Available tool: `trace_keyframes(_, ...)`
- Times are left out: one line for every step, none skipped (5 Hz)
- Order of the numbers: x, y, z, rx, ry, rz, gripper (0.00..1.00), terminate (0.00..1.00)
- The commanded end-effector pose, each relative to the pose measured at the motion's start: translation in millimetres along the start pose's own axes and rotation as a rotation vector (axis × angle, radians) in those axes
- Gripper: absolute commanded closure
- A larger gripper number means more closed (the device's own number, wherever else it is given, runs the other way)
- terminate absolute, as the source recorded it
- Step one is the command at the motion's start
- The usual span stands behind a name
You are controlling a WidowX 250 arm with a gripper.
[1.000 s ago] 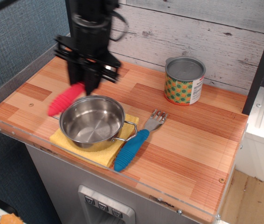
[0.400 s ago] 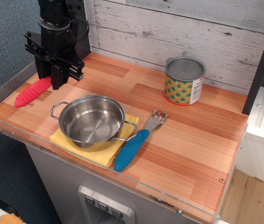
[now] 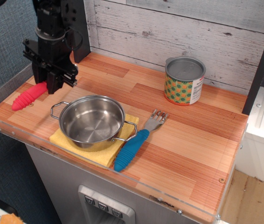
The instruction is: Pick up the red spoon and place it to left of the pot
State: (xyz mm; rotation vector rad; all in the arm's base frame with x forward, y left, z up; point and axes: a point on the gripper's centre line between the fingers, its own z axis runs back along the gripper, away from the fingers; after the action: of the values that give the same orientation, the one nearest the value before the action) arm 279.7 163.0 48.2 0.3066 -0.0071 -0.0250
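The red spoon (image 3: 28, 96) shows only its ribbed red-pink handle, low over the left end of the wooden table (image 3: 188, 140), to the left of the pot. Its metal bowl is hidden behind my gripper. My black gripper (image 3: 49, 85) stands upright over the spoon's inner end, its fingers closed on it. The shiny steel pot (image 3: 92, 120) with two wire loop handles sits on a yellow cloth (image 3: 69, 140) near the front edge, to the right of the gripper and apart from it.
A blue-handled metal fork (image 3: 135, 140) lies right of the pot. A tin can (image 3: 184, 80) with a green-orange label stands at the back right. A grey plank wall runs behind; a clear rim edges the table's left and front.
My gripper has carried the red spoon from just behind the pot leftward to the table's left end and lowered it; in the last step it shifted only slightly left.
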Motion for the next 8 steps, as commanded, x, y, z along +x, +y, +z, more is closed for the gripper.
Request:
trace_keyframes(17.6,6.5,-1.3,0.027,-0.052,0.025,1.00,0.00)
trace_keyframes(17.2,4.9,-5.8,0.012,-0.065,0.044,1.00,0.00)
trace_keyframes(18.3,6.6,-8.4,-0.023,-0.063,0.090,1.00,0.00)
trace_keyframes(19.4,3.7,-13.3,-0.038,-0.049,0.094,1.00,0.00)
trace_keyframes(18.4,0.5,-14.5,-0.055,-0.040,0.101,1.00,0.00)
trace_keyframes(18.2,-2.1,-14.3,-0.079,-0.049,0.104,0.00,0.00)
trace_keyframes(16.7,-0.1,-14.0,-0.096,-0.033,0.143,0.00,0.00)
trace_keyframes(14.3,3.4,-12.4,-0.097,-0.031,0.171,0.00,0.00)
